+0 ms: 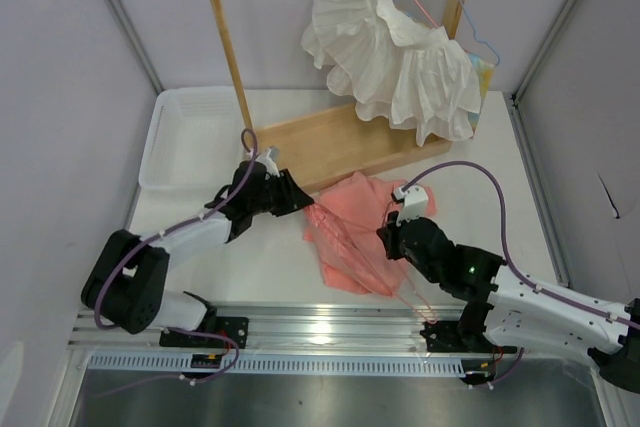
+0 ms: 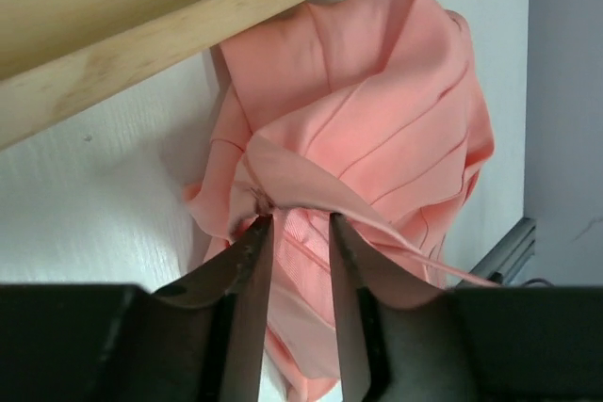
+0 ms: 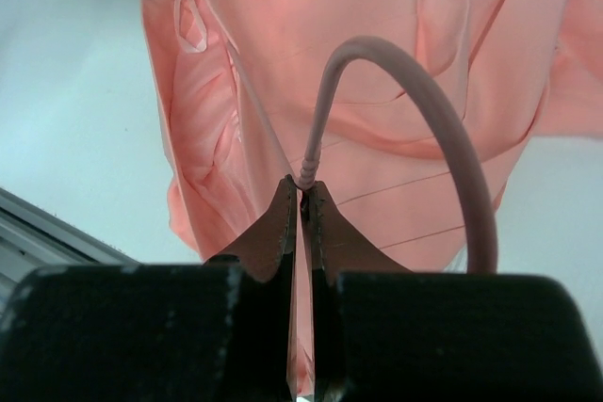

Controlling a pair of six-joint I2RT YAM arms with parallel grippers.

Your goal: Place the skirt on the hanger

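Right gripper (image 3: 303, 197) pinching hanger (image 3: 363, 44) at hook base. Left gripper (image 2: 294, 228) jaws standing apart at skirt (image 2: 377, 129) fold. Best taking one cloth edge only, drawing it over hanger wire.

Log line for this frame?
left gripper: open at skirt | right gripper: shut on hanger | skirt: crumpled on table

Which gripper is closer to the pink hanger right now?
Right. The right gripper is shut on the hanger by its hook; the left gripper sits open at the skirt, beside the wooden base.
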